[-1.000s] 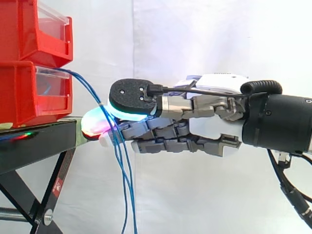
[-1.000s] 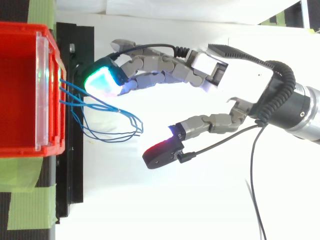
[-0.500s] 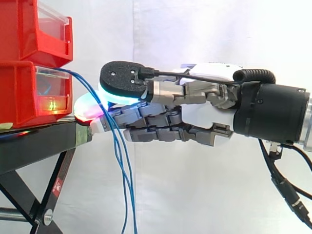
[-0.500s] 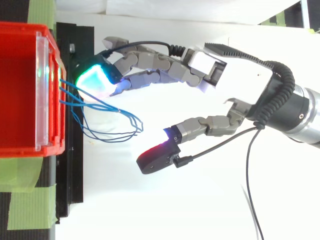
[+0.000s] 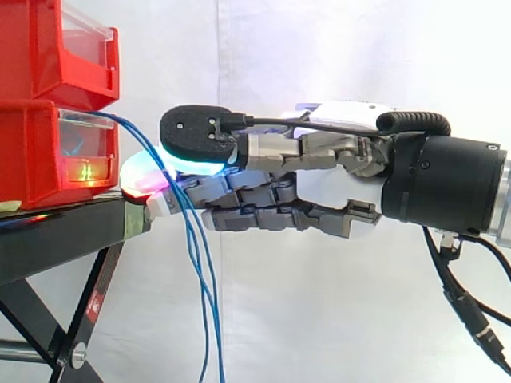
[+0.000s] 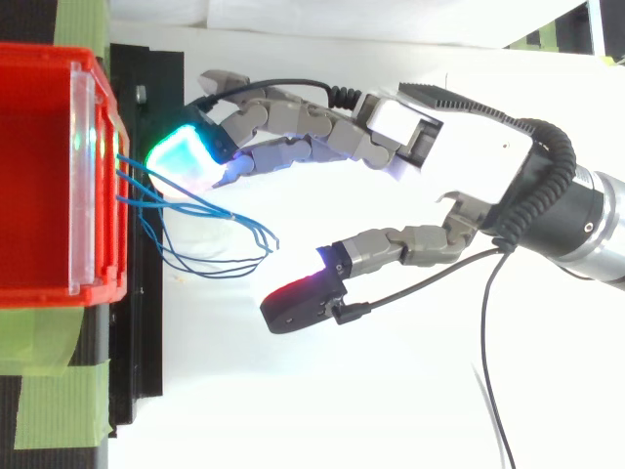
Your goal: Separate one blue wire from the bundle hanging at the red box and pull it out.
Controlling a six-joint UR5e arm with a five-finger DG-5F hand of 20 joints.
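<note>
Backdrop: a white curtain (image 5: pixel 319 48) hangs behind everything; seen from above, the ground under the hand is white too.
Stand: a black stand (image 5: pixel 56 235) with slanted legs carries the bins. From above, strips of green tape (image 6: pixel 49 420) lie along its left side.
Bins: two red bins are stacked, the upper bin (image 5: pixel 40 56) on the lower bin (image 5: pixel 32 159). Each has a clear front panel (image 5: pixel 84 148).
Contents: the blue wires (image 5: pixel 200 271) come out over the front rim of the lower bin. I cannot tell what else is inside either bin.
Wires: they leave the bin as a bundle, curve outward and hang down in front of the stand, past the bottom of the side view. From above they spread into loops (image 6: pixel 210 259) just off the stand's edge.
Hand: the hand (image 5: pixel 335 187) reaches in level from the right, palm well away from the bins.
Fingers: bent at the joints, with their glowing fingertips (image 6: pixel 186 156) near the bin's front rim and just beside the wires.
Thumb: spread wide of the fingers, its pad (image 6: pixel 293 308) apart from the wire loops.
Grip: nothing is held; the wires lie loose in the gap between the fingers and the thumb.
</note>
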